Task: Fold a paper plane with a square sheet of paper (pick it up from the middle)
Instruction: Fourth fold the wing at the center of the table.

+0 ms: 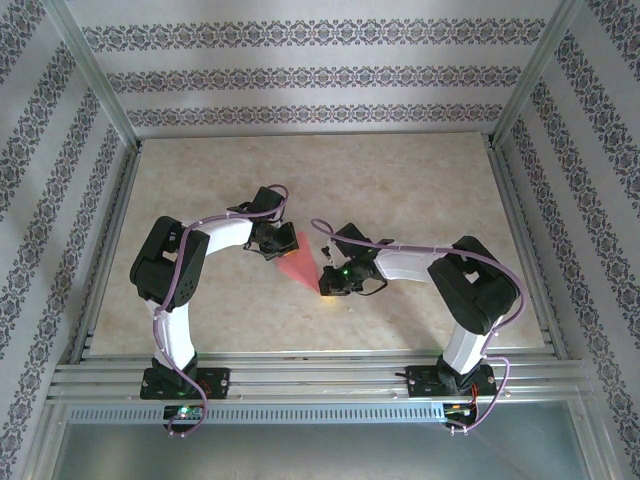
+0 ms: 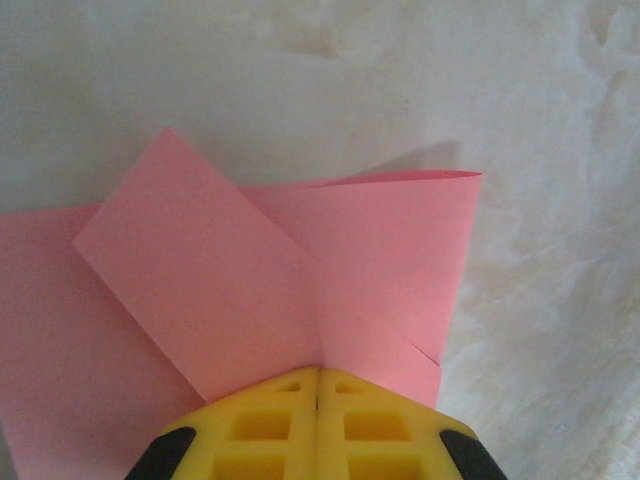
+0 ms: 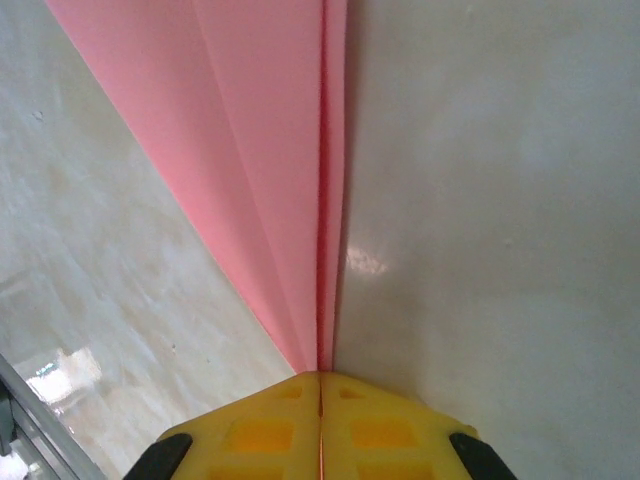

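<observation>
The salmon-pink paper plane [image 1: 297, 264] lies between both grippers on the middle of the table, a narrow wedge with its point toward the right arm. My left gripper [image 1: 273, 240] is shut on its wide end. In the left wrist view the yellow fingers [image 2: 270, 420] press together on the paper plane [image 2: 300, 270], whose folded flaps spread out above my left gripper [image 2: 318, 370]. My right gripper [image 1: 331, 281] is shut on the pointed end. The right wrist view looks along the centre crease of the paper plane [image 3: 270, 150], layered wings running away from my right gripper [image 3: 320, 375].
The beige marbled tabletop [image 1: 400, 190] lies under the paper. An aluminium frame rail [image 1: 300, 380] runs along the near edge by the arm bases. Patterned walls [image 1: 300, 70] close in the back and sides.
</observation>
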Controlling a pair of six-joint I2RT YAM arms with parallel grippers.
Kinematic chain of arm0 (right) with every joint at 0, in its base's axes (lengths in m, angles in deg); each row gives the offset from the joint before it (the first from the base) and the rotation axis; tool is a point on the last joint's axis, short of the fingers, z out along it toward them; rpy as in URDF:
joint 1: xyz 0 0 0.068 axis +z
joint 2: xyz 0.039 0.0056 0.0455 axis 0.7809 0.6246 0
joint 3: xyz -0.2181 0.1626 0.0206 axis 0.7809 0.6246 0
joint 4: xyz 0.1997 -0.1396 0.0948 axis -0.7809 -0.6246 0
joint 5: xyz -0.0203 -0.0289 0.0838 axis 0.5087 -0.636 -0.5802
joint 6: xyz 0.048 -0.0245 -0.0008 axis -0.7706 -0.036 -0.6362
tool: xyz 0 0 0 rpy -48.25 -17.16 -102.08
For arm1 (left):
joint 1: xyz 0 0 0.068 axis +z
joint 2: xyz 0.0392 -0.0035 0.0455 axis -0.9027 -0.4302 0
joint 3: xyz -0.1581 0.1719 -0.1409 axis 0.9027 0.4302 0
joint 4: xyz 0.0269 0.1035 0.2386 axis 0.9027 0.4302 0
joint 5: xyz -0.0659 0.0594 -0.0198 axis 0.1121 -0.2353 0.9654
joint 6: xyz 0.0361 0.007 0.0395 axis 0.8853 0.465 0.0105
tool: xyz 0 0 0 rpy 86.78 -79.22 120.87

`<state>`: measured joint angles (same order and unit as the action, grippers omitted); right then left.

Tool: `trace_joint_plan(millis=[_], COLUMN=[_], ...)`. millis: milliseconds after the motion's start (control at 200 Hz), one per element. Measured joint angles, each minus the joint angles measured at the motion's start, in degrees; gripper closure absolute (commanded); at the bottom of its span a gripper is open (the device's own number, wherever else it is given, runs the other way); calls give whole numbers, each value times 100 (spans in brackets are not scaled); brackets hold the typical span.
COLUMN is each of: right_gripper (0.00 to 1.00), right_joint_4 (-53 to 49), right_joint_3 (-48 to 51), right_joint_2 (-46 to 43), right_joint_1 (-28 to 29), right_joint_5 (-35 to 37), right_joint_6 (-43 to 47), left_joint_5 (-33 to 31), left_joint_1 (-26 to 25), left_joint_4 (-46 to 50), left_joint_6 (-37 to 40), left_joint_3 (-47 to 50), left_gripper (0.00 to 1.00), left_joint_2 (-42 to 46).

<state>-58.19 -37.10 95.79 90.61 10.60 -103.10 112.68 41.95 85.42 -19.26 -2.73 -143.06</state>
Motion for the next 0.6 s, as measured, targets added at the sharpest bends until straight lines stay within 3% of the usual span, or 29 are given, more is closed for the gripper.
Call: trace_joint_plan(millis=[180,445,600], right_gripper=[88,60,52], right_joint_4=[-236,98,605], right_joint_3=[96,385,662], right_joint_2=[-264,-1556,-1853], right_joint_1=[0,-127,-398], right_joint_5=[63,658,879], right_joint_6=[79,63,-26], left_joint_5=[17,20,48], left_joint_1=[0,-11,-11], left_joint_4=[2,59,-317], left_joint_6=[7,0,-249], left_joint_3=[-13,24,566], left_gripper=[94,68,55], left_joint_2=[15,431,1460])
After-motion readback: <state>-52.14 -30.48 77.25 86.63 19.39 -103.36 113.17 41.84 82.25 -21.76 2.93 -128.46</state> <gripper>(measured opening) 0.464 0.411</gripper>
